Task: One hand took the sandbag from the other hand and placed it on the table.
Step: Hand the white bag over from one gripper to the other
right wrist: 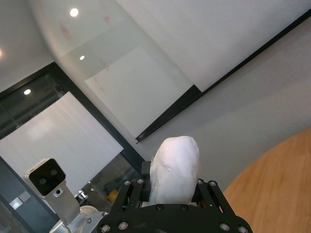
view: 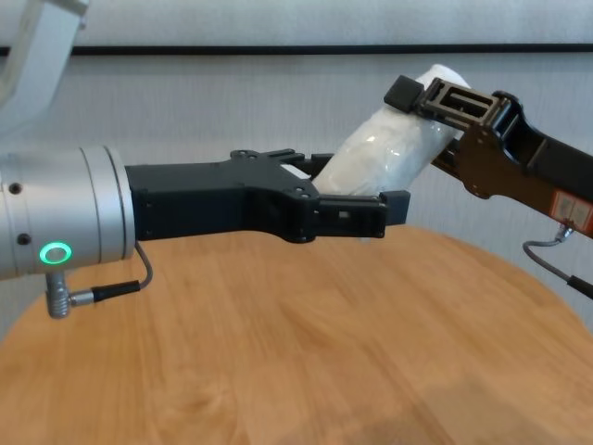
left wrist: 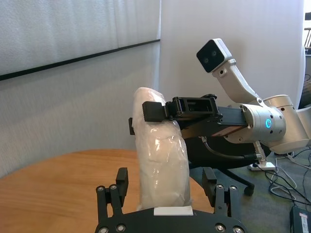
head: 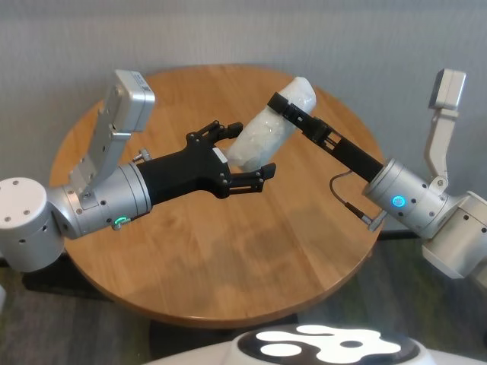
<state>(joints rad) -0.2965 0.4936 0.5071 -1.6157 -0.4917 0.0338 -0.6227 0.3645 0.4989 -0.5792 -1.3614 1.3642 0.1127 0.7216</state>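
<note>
The right gripper (head: 293,106) clamps the sandbag (head: 268,129) near its upper end, up in the air above the table's (head: 228,258) far half. The left gripper (head: 245,150) stands spread wide, its fingers (left wrist: 210,180) either side of the bag's lower end without pinching it.

Head view: high, angled down over the round table (head: 228,251). Chest view: low, level across its near edge. Left wrist view: close along the left gripper (left wrist: 167,187), facing the right gripper (left wrist: 155,114). Right wrist view: close, tilted up toward ceiling. Shared by all: the sandbag (head: 272,122).
</note>
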